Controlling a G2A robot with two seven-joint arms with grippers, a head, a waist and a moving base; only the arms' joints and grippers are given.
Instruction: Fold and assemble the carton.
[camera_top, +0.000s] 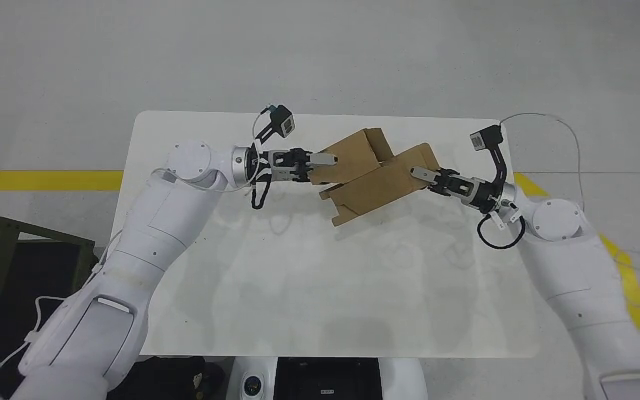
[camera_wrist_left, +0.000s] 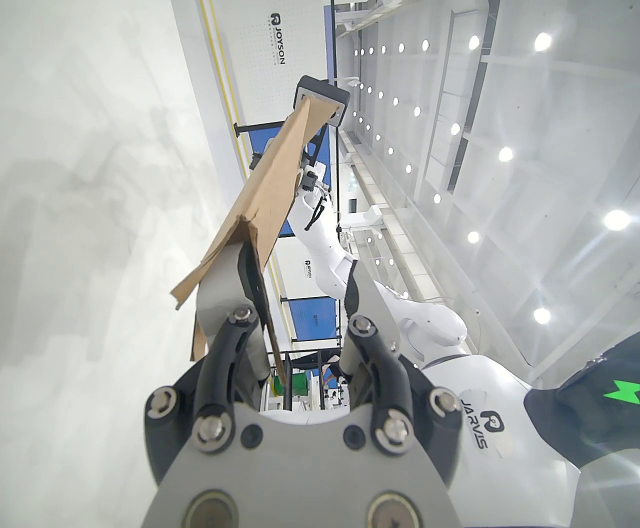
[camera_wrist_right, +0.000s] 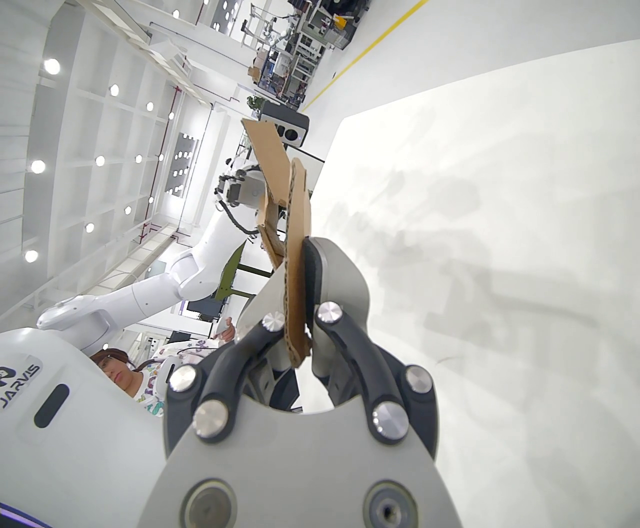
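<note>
My right claw pinches one end of the carton, my left claw is half open at the other, and I think most folding is not yet done.

The carton hangs over the middle of the counter, stretched between the two grippers. The left gripper is at one end of it and the right gripper at the opposite end, so the two face each other across it. A carton panel stands edge-on inside the right gripper, touching both sides. A carton fold straddles one side of the left gripper, and the other side stands apart from it.
</note>
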